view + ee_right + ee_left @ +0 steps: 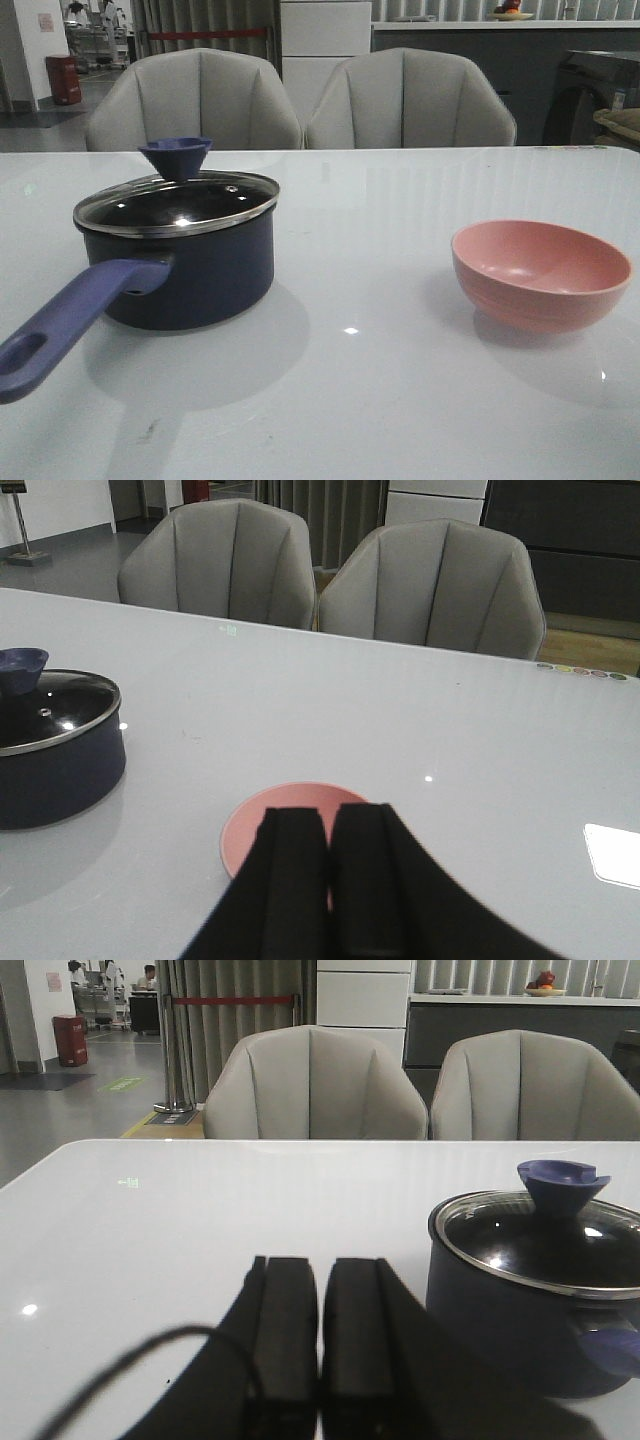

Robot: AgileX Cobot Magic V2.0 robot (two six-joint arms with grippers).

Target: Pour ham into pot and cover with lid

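The dark navy pot (pixel 190 270) stands on the left of the table, its purple-blue handle (pixel 60 325) pointing toward the near left. The glass lid (pixel 178 203) with its funnel knob (pixel 175 157) sits on the pot's rim. The ham is hidden. My left gripper (pixel 320 1265) is shut with nothing in it, beside the pot (pixel 530 1310) and clear of it. My right gripper (pixel 328 818) is shut and holds nothing, above the near side of the pink bowl (pixel 280 825). Neither gripper shows in the front view.
The pink bowl (pixel 540 272) stands on the right of the white table (pixel 370 200), and nothing shows inside it. Two grey chairs (pixel 300 100) stand behind the far edge. A bright patch (pixel 612 852) lies on the table to the bowl's right.
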